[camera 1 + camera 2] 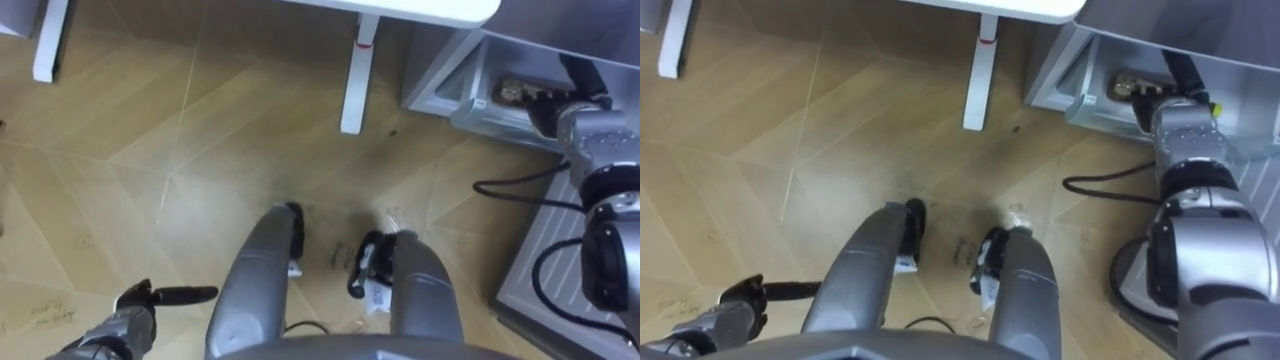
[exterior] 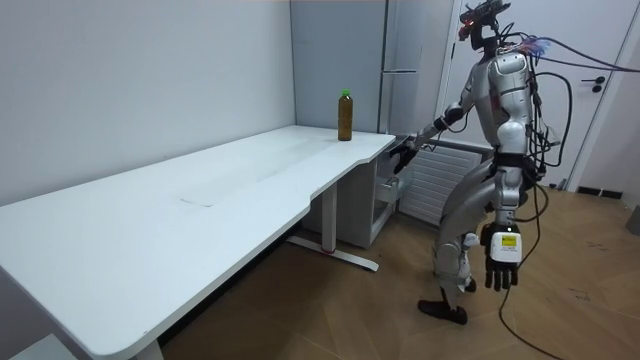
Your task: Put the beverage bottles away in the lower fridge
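bottle: [image 2: 345, 115] upright on the far corner of the table [image 2: 200, 200], close to the edge on the fridge [image 2: 405, 60] side. Neither hand has it, but another drink already lies in the fridge at my right hand, so I read the task as under way.
right hand: [image 1: 525, 95] reaching far right into the low opening of the fridge, at the compartment [image 1: 445, 85]. Its fingers are loose, not clamped on anything; they are dark and partly hidden there.
left hand: [image 1: 140, 300] hanging low at my near left, fingers straight and relaxed, nothing in it.
door: [image 1: 550, 240] the grey panel on the floor side at my right looks like the lower door swung out, just beside the right arm.
stance: I stand between the table end and the fridge, knees bent, torso leaning toward the opening.
risk 1: door drifts shut once I let go, and I arrive with the bottle to a closed compartment.
risk 2: bottle is tall, narrow and near the corner; a sweeping arm could knock it off before I grasp it.
risk 3: table leg [image 1: 355, 85] sits near the opening, so a low carry path could clip it.
risk 4: deep bend to reach low while loaded on one side; balance margin looks thin.
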